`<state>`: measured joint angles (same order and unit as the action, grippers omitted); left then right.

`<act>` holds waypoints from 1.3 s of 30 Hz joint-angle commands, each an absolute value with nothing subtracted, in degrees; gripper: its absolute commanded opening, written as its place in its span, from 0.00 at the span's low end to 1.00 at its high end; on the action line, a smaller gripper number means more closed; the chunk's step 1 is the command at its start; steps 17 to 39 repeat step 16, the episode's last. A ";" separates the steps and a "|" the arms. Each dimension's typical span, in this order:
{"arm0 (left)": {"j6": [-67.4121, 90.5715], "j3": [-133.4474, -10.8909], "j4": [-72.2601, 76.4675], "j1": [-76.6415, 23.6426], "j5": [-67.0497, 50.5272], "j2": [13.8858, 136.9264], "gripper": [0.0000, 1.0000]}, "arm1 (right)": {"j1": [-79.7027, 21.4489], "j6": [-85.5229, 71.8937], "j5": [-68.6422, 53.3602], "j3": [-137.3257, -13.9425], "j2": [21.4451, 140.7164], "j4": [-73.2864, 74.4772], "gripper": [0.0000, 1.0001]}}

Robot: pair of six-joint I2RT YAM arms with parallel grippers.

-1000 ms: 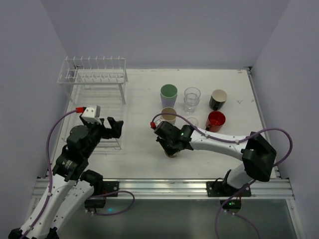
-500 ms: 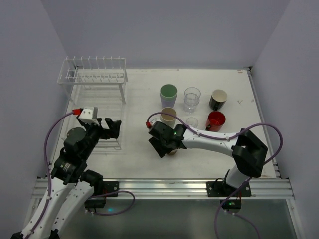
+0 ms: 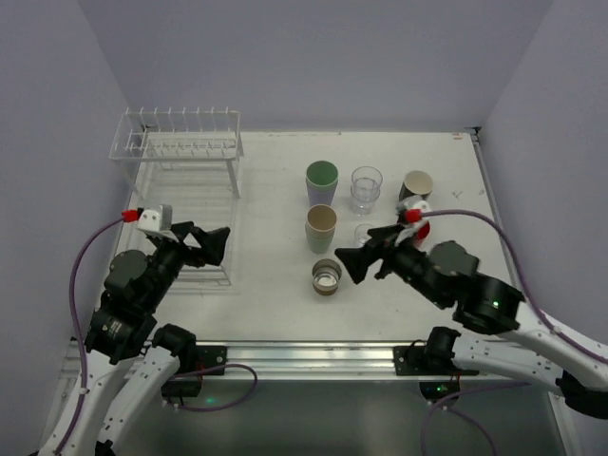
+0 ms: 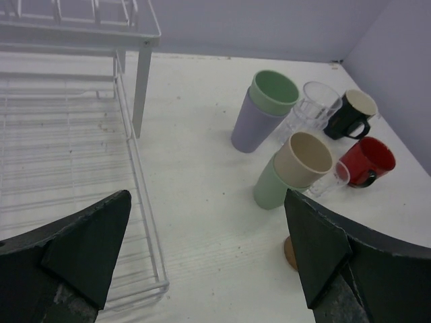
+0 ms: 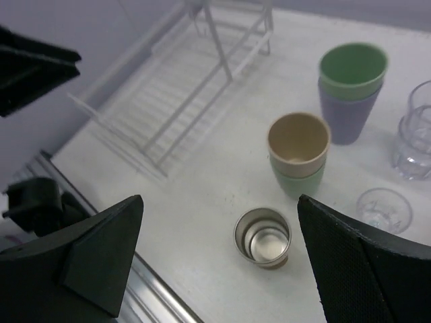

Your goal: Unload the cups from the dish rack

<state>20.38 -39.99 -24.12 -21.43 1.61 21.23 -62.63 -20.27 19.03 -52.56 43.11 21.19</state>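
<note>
Left hand (image 3: pixel 204 243) spread wide, empty, above the near right corner of the dish rack (image 3: pixel 180 195). Right hand (image 3: pixel 361 253) also spread, just right of the tan cup (image 3: pixel 326 277) on the bench (image 3: pixel 275 190).

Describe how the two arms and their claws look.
Both arms have white links and black rounded joints: left arm, right arm. A lilac cable with a red plug loops to each wrist; the left carries a white camera block. The left claw and right claw have black wedge-shaped fingers.
</note>
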 commanded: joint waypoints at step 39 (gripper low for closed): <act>22.67 -56.87 -27.07 -21.09 2.36 19.07 1.00 | -62.58 -18.11 40.60 -45.00 10.19 12.75 0.99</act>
